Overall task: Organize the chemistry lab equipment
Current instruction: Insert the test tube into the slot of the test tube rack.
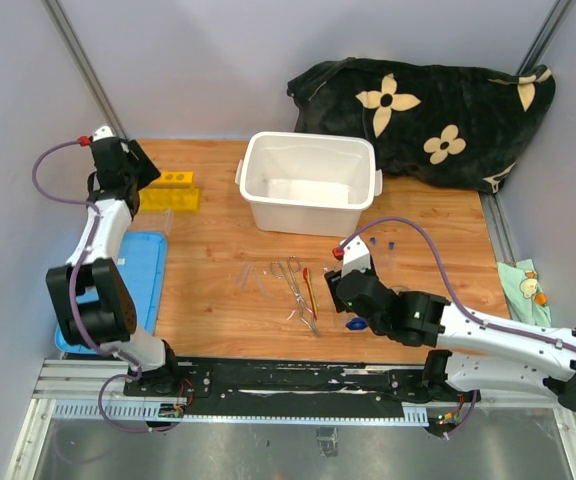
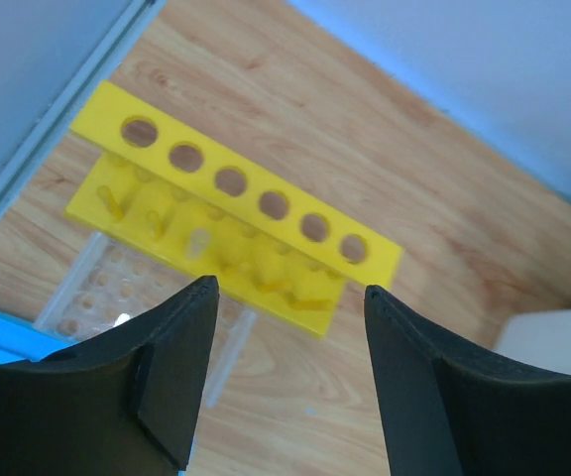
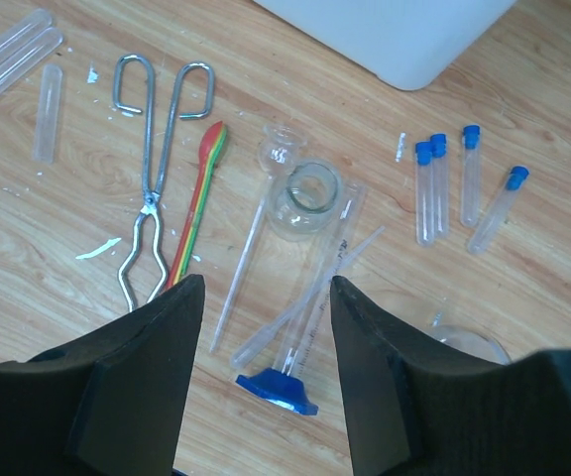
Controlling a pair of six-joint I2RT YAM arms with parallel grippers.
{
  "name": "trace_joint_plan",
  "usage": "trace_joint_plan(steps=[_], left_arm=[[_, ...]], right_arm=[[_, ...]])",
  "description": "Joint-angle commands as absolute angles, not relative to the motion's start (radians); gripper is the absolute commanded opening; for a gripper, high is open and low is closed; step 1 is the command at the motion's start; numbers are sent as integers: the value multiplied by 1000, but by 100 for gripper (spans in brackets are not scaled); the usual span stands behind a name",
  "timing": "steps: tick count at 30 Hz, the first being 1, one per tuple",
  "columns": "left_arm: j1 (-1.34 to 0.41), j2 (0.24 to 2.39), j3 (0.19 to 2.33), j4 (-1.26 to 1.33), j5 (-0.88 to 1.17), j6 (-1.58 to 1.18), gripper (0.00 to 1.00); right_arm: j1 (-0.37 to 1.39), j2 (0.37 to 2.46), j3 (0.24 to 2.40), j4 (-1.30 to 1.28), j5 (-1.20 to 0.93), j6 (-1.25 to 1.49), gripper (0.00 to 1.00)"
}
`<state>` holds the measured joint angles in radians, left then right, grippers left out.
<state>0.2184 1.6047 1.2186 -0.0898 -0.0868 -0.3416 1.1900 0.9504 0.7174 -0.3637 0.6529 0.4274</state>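
The yellow holed tube rack (image 2: 231, 183) lies on the wood just beyond my left gripper (image 2: 290, 288), which is open and holds nothing; a clear holed rack lies below the yellow one. From above, the left gripper (image 1: 140, 166) hovers beside the rack (image 1: 173, 190) at the back left. My right gripper (image 3: 266, 283) hangs open and empty over the blue-based glass piece (image 3: 278, 389), which lies on its side with a pipette (image 3: 241, 273). Beyond it sit a small beaker (image 3: 305, 198), the thin red-orange tool (image 3: 198, 203), the metal tweezers (image 3: 152, 178) and several blue-capped tubes (image 3: 442, 188).
The white bin (image 1: 308, 185) stands at the back middle, with a blue tray (image 1: 133, 285) flat at the left edge. A black flower-patterned blanket (image 1: 418, 115) fills the back right. Loose clear tubes (image 3: 13, 50) lie left of the tweezers. A small cloth (image 1: 523, 285) sits off the table's right side.
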Motion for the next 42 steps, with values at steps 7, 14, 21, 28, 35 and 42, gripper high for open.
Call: trace_joint_plan(steps=[7,14,21,28,35,42], left_arm=[[169,1326,1020,-136,405,-475,68],[130,1206,871,-163,578,-491,72],[116,1062,856,-282,578,-459,74],[109,997,838,-363,576,-420,68],[109,956,788,-373,579,-425,65],[108,953,774,-374,578,-434,65]], right_arm=[[1180,1087,848,-359,555,440,55],[1180,1309,971,-344,458,431,57],[1166,1528,1074,-228,282,416,58],[1142,1690,1142,-160,183,439,53],[1131,1760,1171,-119,169,418,47],[1105,1825,1209,-105,130,406,46]])
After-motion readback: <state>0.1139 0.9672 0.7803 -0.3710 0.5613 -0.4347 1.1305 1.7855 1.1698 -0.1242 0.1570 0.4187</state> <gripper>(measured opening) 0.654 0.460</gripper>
